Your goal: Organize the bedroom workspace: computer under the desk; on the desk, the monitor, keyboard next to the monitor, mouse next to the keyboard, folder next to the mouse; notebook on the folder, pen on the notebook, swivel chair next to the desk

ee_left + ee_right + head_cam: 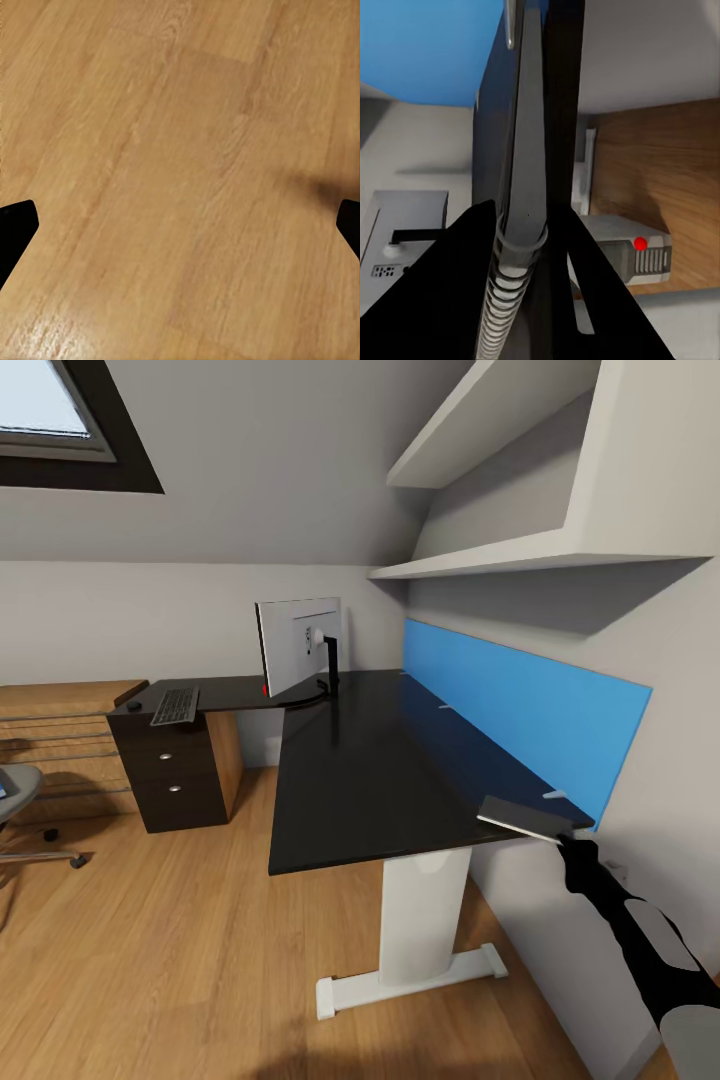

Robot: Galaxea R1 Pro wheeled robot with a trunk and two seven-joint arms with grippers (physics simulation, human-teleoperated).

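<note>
Oak plank floor [180, 960], grey walls, white shelves [520, 555], skylight window [50, 410].

The head view is taken from above and in front of the desk [360, 780], angled down along its black top toward the monitor [300, 645] at the far corner. The left wrist view is pointed straight down at the wooden floor [180, 165] from close range. The right wrist view is held very near the notebook [529, 187], seen edge-on at the desk's edge. The desk and its blue back panel [520, 710] are shared by the head and right wrist views.
</note>
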